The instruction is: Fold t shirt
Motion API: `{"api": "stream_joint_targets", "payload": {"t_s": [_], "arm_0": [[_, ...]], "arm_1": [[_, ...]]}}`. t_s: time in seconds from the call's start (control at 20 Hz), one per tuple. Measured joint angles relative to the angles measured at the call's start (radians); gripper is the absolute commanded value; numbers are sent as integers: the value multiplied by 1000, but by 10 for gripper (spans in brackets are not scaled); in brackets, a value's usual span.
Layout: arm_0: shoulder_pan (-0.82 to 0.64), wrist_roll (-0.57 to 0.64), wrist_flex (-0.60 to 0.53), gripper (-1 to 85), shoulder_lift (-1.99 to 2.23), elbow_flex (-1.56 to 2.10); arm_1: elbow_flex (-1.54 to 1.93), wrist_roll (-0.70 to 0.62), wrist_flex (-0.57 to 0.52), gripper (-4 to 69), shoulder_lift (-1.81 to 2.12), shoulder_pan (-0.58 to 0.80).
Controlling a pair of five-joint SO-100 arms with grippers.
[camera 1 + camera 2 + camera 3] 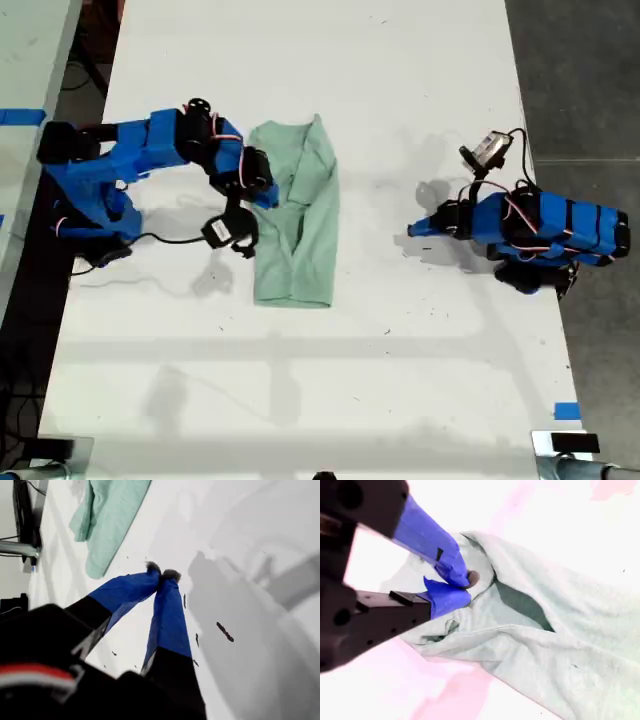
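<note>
White worktop [330, 380] filling most of the exterior view, bare of any readable writing or brand. Pale mint-green t shirt [296, 215] lying just left of centre in the exterior view, folded into a long narrow strip, wrinkled, one flap lapped over with a dark gap beneath. Second claw [462, 586] pinched together on a fold of the t shirt at the strip's left edge in the exterior view. First claw [163, 573], right of centre in the exterior view, closed tip to tip, empty, well apart from the cloth. Small blue tape piece [566, 410] at lower right of the exterior view.

no readable text, labels, brands, numbers or signs anywhere
</note>
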Motion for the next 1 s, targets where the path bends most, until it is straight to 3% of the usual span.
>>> {"api": "stream_joint_targets", "payload": {"t_s": [0.1, 0.35, 0.45, 0.65, 1.0], "arm_0": [[-6, 26, -77, -1, 290, 222], [-3, 127, -486, -1, 1163, 1058], [-29, 161, -568, -1, 1462, 1397], [-97, 284, -600, -1, 1756, 1796], [-130, 265, -595, -1, 1799, 1836]], "arm_1": [[0, 0, 0, 15, 0, 0], [0, 0, 0, 15, 0, 0], [0, 0, 0, 15, 0, 0], [0, 0, 0, 15, 0, 0], [0, 0, 3, 15, 0, 0]]}}
